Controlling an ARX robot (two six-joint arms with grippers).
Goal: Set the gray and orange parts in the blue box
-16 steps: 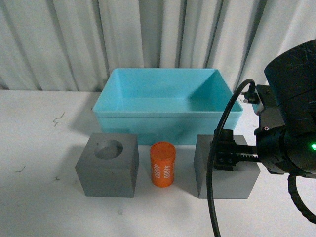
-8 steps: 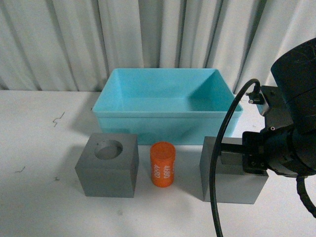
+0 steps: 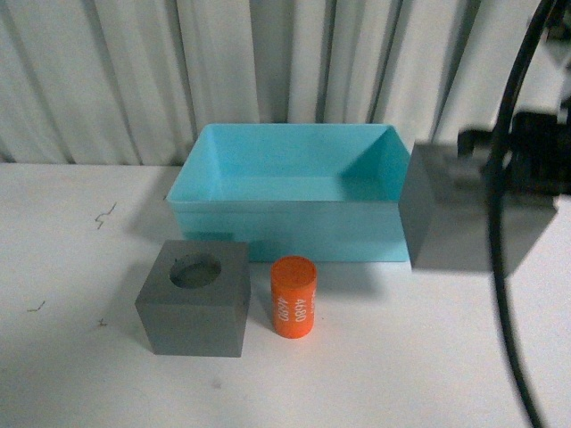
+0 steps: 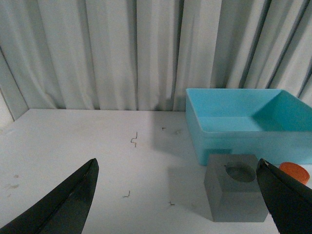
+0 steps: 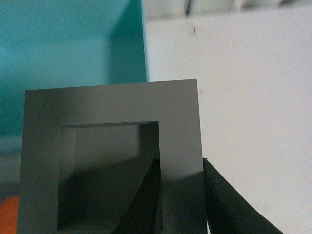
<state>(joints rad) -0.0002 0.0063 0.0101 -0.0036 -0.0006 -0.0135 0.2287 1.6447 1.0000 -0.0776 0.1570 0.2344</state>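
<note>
Up and to the right goes the square cube: half a second ago it sat at the lower right of the front view, and now it is at the middle right, level with the right end of the box. It is smeared by motion there, and I cannot tell whether it touches the box wall. The right claw is hard to make out in the front view, only a dark blur at the right edge behind the black cable, where earlier its big dark body filled that corner.

From the right wrist view I see it pinching one wall of the square cube, with one finger down inside the square recess and the other outside; the frame's lower edge cuts off both fingers and the cube.

The left claw is spread wide with nothing between its fingers, and only the two dark tips show at the lower corners.

The round cube and the cylinder have not shifted; they stand on the table at lower centre, in front of the box.

I count two gray cubes, one orange cylinder and one box.
</note>
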